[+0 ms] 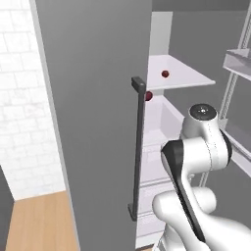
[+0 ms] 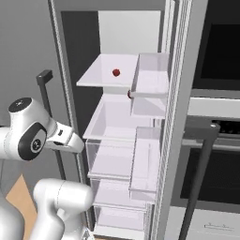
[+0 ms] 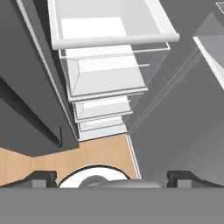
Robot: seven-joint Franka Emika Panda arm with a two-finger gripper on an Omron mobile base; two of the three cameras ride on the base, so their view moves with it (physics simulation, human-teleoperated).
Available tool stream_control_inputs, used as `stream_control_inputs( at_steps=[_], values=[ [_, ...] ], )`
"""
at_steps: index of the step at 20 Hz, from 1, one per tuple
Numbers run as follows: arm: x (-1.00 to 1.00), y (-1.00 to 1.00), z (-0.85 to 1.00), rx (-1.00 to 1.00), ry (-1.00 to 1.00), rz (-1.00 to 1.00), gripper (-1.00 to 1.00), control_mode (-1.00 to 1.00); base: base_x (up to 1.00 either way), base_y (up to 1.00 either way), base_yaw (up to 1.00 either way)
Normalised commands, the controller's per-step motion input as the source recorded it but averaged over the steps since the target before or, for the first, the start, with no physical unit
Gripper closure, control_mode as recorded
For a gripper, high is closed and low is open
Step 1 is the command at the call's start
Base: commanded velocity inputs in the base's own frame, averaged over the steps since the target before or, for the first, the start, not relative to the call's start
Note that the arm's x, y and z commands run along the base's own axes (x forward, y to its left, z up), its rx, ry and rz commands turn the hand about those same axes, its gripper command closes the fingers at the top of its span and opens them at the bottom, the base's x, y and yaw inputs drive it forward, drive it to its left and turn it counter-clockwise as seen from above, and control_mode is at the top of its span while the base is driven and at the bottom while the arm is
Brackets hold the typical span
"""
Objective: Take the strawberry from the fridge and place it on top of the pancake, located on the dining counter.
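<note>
A: Where is the strawberry sitting right now?

B: Two small red fruits are showing in the fridge (image 2: 154,140). One (image 2: 116,72) is lying on the upper white shelf (image 2: 101,75); the other (image 1: 148,96) is peeking out just below that shelf's front edge, beside the door handle (image 1: 138,147). I cannot tell which one is the strawberry; both are too small to make out a leafy cap.

A: And the gripper?

B: The gripper (image 3: 111,177) is standing wide open, carrying nothing. Its fingertips (image 3: 41,178) are pointing down along the clear drawers (image 3: 109,74) toward the wood floor (image 3: 100,153), well below the fruits.

A: So how far along are we?

B: I'd say we are only beginning. The fridge is standing open, so access is there, but nothing is being grasped. Reaching up to the shelf, picking the berry, carrying it to the dining counter and setting it on the pancake are all remaining.
</note>
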Motion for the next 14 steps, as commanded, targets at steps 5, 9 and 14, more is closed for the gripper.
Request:
stream_control_inputs(
  at_steps=[5,9,14],
  values=[
    [0.00,0.00,0.00,0.00,0.00,0.00,-1.00,1.00,0.23,-0.32,0.11],
    [0.00,0.00,0.00,0.00,0.00,0.00,-1.00,1.00,0.06,-0.56,0.08],
    [0.00,0.00,0.00,0.00,0.00,0.00,-1.00,1.00,0.02,-0.27,0.00]
  ],
)
